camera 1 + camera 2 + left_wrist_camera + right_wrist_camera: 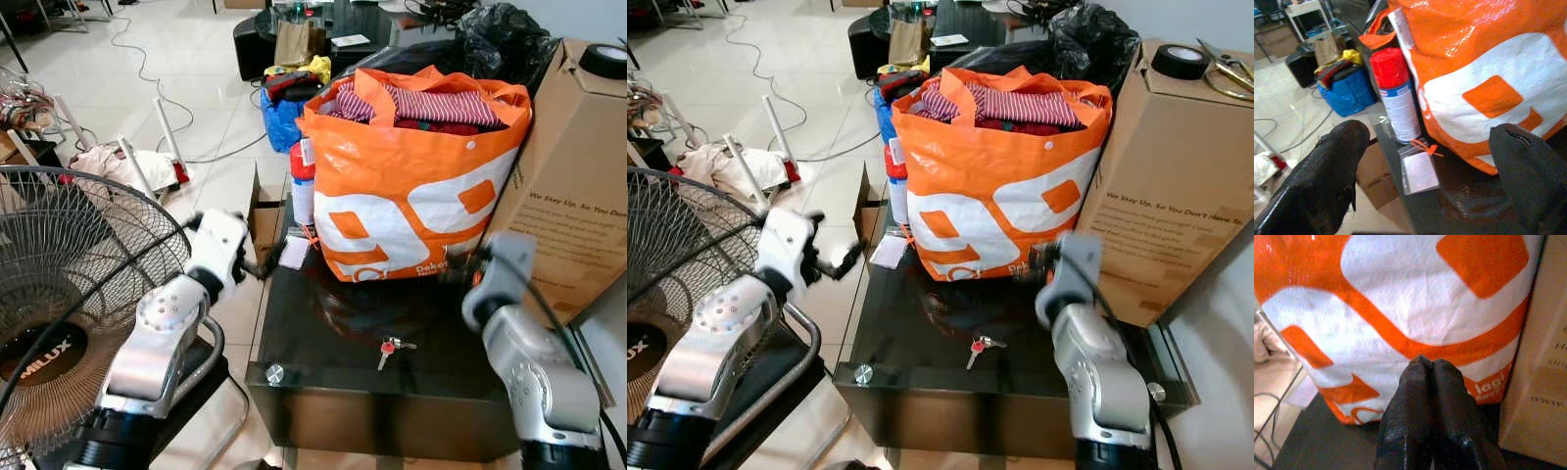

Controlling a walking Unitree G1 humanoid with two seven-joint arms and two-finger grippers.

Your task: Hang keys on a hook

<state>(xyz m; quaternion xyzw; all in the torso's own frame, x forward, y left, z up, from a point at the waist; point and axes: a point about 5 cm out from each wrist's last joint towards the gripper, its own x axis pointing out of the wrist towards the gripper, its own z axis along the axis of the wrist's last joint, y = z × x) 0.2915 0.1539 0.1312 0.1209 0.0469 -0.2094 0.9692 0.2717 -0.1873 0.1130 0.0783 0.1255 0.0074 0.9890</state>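
Keys (394, 349), w/ a red tag, lie flat on the dark glass table (323, 382), near its front edge, just in front of the orange bag (411, 186). No hook can be made out in these views, so step in hand looks like the pickup.

Left gripper (257, 268) hangs over the table's left edge, left of the bag, fingers (1327, 171) spread wide, holding nothing. Right gripper (1434, 377) sits right of the keys, pointed at the bag's lower right corner, fingers pressed together, empty.

To do it well: prob. use whichever arm gets there cleanly, come down from above w/ fingers spread, pinch the ring or red tag rather than the flat blades; glass is slick, keys may skid.

Around the bag: red-capped spray can (1396, 95) touching its left side, small clear pouch (1419, 171) in front of the can, cardboard box (1176, 186) on its right. Fan (69, 294) stands well left of the table, close to the left arm — elbow swing could clip it.
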